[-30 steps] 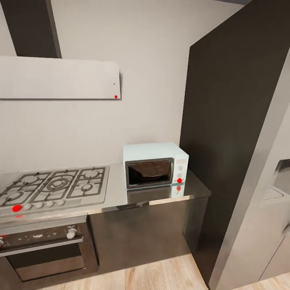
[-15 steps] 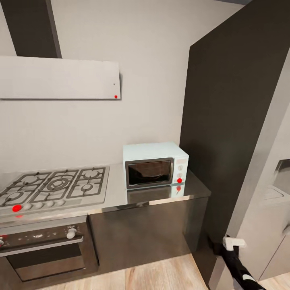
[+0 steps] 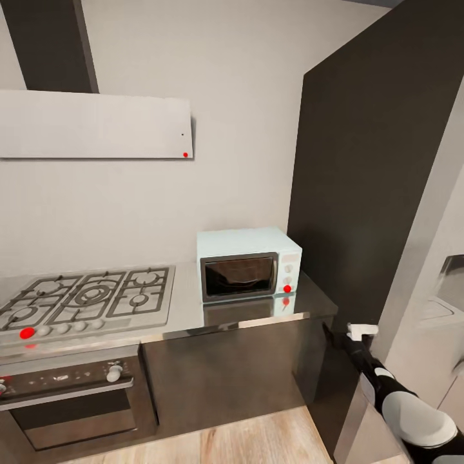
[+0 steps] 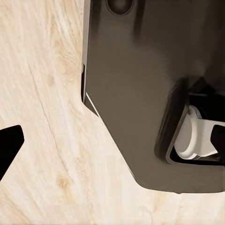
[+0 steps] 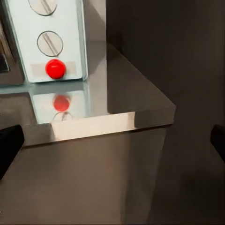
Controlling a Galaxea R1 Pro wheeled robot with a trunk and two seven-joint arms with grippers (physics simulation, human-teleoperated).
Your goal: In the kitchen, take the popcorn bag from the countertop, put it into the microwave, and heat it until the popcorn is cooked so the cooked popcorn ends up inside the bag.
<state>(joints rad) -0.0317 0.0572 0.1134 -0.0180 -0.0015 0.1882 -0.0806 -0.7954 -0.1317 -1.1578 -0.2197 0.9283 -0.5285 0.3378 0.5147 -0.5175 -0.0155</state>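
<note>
A: A kitchen corner is shown in the head view: a pale wall, a tall dark panel (image 3: 380, 174) at the right, and a wooden floor (image 3: 258, 438) below. A long reflective steel bench (image 3: 187, 303) is carried on dark cabinet fronts (image 3: 225, 374).

B: And the right end effector (image 3: 353, 332)?

A: It is raised at the end of the black-and-white right arm (image 3: 399, 403), just beyond the bench's right-hand corner and in front of the dark panel. In the right wrist view its two dark fingertips (image 5: 9, 143) are seen at opposite edges, spread wide with nothing between them.

B: What is faced by it?

A: The bench corner and, near it, the microwave (image 5: 47, 37): a mint panel with two round knobs (image 5: 49, 43) and a red button (image 5: 55, 68) whose reflection lies on the steel.

B: Where is the microwave placed?

A: On the bench's right end, its dark glass door (image 3: 237, 276) closed, against the wall.

B: The left end effector (image 4: 112, 145)?

A: In the left wrist view it is pointed down at the floor and the robot's dark base (image 4: 154, 93), where a white caster wheel (image 4: 194, 136) sits in a recess. One dark fingertip (image 4: 8, 145) is seen at one edge and another at the opposite edge, so the fingers are held apart and empty.

B: Farther out?

A: A grey gas hob (image 3: 87, 299) with black grates is set in the bench left of the microwave, a dark oven (image 3: 67, 399) beneath it and a pale extractor hood (image 3: 96, 125) above.
</note>
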